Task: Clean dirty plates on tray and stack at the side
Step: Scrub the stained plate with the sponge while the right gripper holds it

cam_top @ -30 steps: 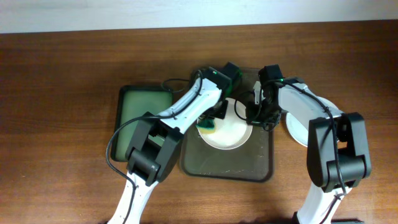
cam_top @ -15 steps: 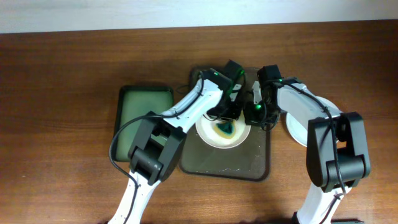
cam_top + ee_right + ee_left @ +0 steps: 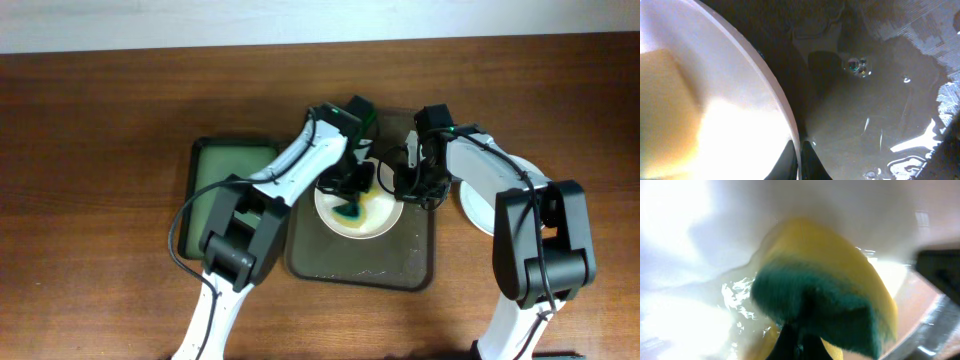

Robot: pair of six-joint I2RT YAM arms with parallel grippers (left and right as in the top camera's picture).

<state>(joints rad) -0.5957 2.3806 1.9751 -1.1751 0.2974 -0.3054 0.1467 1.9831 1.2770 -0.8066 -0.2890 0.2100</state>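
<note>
A wet white plate (image 3: 372,212) lies on the dark olive tray (image 3: 360,262). My left gripper (image 3: 353,188) is shut on a yellow sponge (image 3: 825,295) with a green scrub face, pressed onto the plate (image 3: 700,240). My right gripper (image 3: 404,187) is shut on the plate's right rim (image 3: 790,125), one finger on each side of the edge. Another white plate (image 3: 480,215) rests on the table right of the tray, partly hidden under the right arm.
A smaller green tray (image 3: 225,180) sits left of the dark tray. The dark tray's floor (image 3: 880,110) is wet, with bubbles and streaks. Both arms cross over the tray's far half. Bare wooden table (image 3: 100,200) surrounds the trays.
My left gripper swept the sponge from the plate's left edge across to the right, then back toward the middle. The right gripper kept its hold on the rim.
</note>
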